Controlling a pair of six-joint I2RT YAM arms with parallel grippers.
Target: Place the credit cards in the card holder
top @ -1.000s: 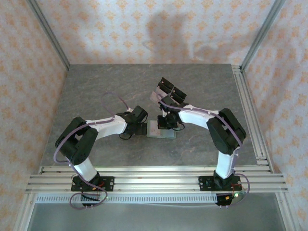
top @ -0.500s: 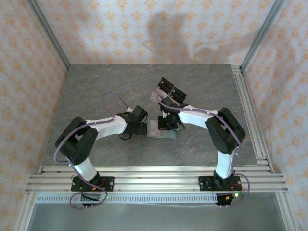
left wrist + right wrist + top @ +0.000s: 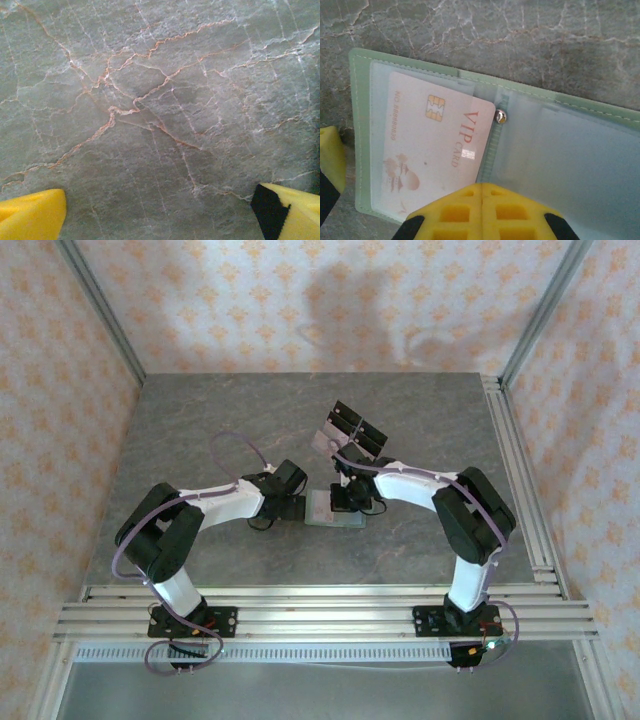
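The card holder (image 3: pixel 555 150), a sage-green wallet, lies open on the table with clear pockets and a metal snap (image 3: pixel 501 117) at its spine. A pale pink credit card (image 3: pixel 427 145) printed "VIP CARD" sits slightly tilted in its left half, its upper edge under the clear pocket. My right gripper (image 3: pixel 481 186) is shut, its tips together over the wallet's spine by the card's lower right corner. In the top view the wallet (image 3: pixel 336 512) lies between the right gripper (image 3: pixel 350 498) and the left gripper (image 3: pixel 298 507). My left gripper (image 3: pixel 160 215) is open over bare table.
A clear stand with black rectangles (image 3: pixel 355 426) stands behind the right gripper, with a pale pinkish card (image 3: pixel 321 438) at its left end. One yellow finger of the left gripper (image 3: pixel 330 157) sits just off the wallet's left edge. Aluminium rails (image 3: pixel 520 470) run along the right side.
The right arm's elbow has shifted slightly to the right. Both grippers and the wallet stay where they were.
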